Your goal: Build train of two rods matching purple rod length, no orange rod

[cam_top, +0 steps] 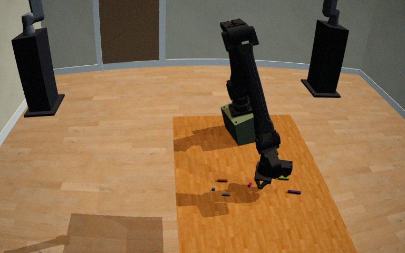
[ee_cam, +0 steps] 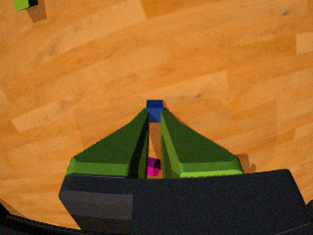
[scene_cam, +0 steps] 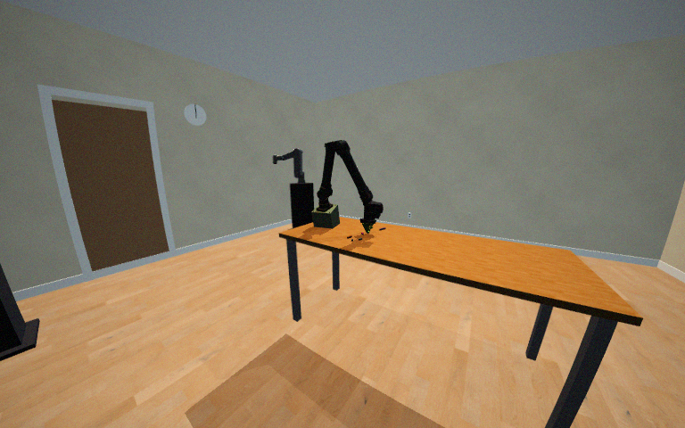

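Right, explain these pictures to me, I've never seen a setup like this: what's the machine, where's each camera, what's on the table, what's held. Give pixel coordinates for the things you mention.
The machine is one black robot arm [cam_top: 261, 98] [scene_cam: 354, 171] with a two-fingered end effector [cam_top: 260, 187] [scene_cam: 367, 231] [ee_cam: 155, 116].

The top picture looks down from above, the exterior one across the room, and the wrist one along the green fingers.

On the table [cam_top: 250, 232] [scene_cam: 454, 262] [ee_cam: 73, 73] lie six rods: orange [cam_top: 222, 180] [scene_cam: 349, 237], blue [cam_top: 213, 188] [scene_cam: 352, 240], grey [cam_top: 225, 194] [scene_cam: 359, 239], magenta [cam_top: 250, 184] [scene_cam: 362, 234] [ee_cam: 154, 166], lime [cam_top: 283, 178] [ee_cam: 22, 4] and purple [cam_top: 293, 192] [scene_cam: 382, 228].

A second blue rod [ee_cam: 155, 112] is pinched between the fingertips.
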### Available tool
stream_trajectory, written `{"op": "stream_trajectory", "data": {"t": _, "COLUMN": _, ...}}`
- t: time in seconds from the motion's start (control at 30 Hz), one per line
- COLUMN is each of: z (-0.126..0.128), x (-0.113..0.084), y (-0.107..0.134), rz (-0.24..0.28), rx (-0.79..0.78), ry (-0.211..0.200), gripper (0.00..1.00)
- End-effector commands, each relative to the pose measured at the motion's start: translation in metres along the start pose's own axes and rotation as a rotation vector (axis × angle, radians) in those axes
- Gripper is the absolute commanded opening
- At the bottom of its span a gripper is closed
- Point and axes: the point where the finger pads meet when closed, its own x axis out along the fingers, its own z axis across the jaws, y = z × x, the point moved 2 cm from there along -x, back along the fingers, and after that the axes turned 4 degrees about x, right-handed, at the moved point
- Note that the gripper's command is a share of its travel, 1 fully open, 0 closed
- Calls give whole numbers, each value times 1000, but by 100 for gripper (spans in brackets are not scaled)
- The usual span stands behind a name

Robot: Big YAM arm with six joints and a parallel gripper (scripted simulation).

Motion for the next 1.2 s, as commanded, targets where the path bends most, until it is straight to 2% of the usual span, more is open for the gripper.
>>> {"op": "stream_trajectory", "data": {"t": 0.0, "z": -6, "x": -1, "y": -1, "rz": -11, "rx": -6, "ry": 13, "gripper": 4}}
{"op": "stream_trajectory", "data": {"t": 0.23, "z": -6, "x": -1, "y": -1, "rz": -11, "rx": -6, "ry": 13, "gripper": 4}}
{"op": "stream_trajectory", "data": {"t": 0.27, "z": -6, "x": -1, "y": -1, "rz": -11, "rx": -6, "ry": 13, "gripper": 8}}
{"op": "stream_trajectory", "data": {"t": 0.4, "z": -6, "x": -1, "y": -1, "rz": -11, "rx": -6, "ry": 13, "gripper": 8}}
{"op": "stream_trajectory", "data": {"t": 0.53, "z": -6, "x": -1, "y": -1, "rz": -11, "rx": -6, "ry": 13, "gripper": 16}}
{"op": "stream_trajectory", "data": {"t": 0.7, "z": -6, "x": -1, "y": -1, "rz": -11, "rx": -6, "ry": 13, "gripper": 20}}
{"op": "stream_trajectory", "data": {"t": 0.73, "z": -6, "x": -1, "y": -1, "rz": -11, "rx": -6, "ry": 13, "gripper": 23}}
{"op": "stream_trajectory", "data": {"t": 1.1, "z": -6, "x": -1, "y": -1, "rz": -11, "rx": -6, "ry": 13, "gripper": 23}}
{"op": "stream_trajectory", "data": {"t": 1.17, "z": -7, "x": -6, "y": -1, "rz": -13, "rx": -7, "ry": 16, "gripper": 23}}
